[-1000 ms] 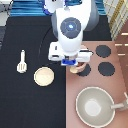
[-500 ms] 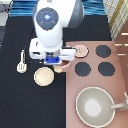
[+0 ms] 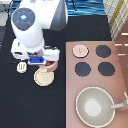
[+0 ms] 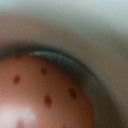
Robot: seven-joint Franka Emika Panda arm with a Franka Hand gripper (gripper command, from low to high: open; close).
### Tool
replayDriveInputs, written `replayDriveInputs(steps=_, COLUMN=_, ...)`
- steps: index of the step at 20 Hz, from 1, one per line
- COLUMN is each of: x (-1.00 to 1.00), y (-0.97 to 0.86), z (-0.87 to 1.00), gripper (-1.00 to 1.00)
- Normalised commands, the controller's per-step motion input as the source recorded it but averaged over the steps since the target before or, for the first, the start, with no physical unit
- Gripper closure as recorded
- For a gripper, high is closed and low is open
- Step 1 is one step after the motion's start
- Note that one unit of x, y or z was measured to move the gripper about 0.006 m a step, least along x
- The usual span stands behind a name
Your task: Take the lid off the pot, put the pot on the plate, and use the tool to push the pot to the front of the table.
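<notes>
One gripper point(image 3: 44, 61) hangs well above the black table point(image 3: 30, 110), near the upper right edge of the single cream plate point(image 3: 43, 77), with the robot's large white body covering much of what lies beneath it. One pink pot point(image 3: 53, 67) shows partly under the hand, its rim peeking out at the plate's upper right, overlapping the plate's edge in the view; it does not yet sit on the plate. The jaws are nearly shut, gripping the pot. The wrist view is filled by the pot's contents, a rounded reddish-orange item point(image 4: 45, 95) with dark spots, against a pale curved wall.

One lid point(image 3: 80, 50) lies off the pot, flat on the pinkish-brown stove panel point(image 3: 120, 75), well apart from the pot, toward the exterior view's right. Three black burners point(image 3: 83, 69) show uncovered around it. One cream tool point(image 3: 21, 67) lies on the table just to the exterior view's left of the gripper, near the plate. One large grey-beige pan point(image 3: 95, 105) sits at the stove's bottom end
</notes>
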Motion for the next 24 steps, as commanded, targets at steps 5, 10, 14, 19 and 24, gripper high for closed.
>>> replayDriveInputs(steps=5, x=0.38, y=-0.36, z=-0.33, gripper=1.0)
replayDriveInputs(steps=10, x=0.58, y=-0.21, z=-0.48, gripper=1.0)
replayDriveInputs(steps=14, x=0.31, y=-0.23, z=-0.62, gripper=1.0)
replayDriveInputs(steps=19, x=0.04, y=-0.19, z=-0.43, gripper=1.0)
replayDriveInputs(steps=24, x=-0.12, y=-0.05, z=-0.06, gripper=1.0)
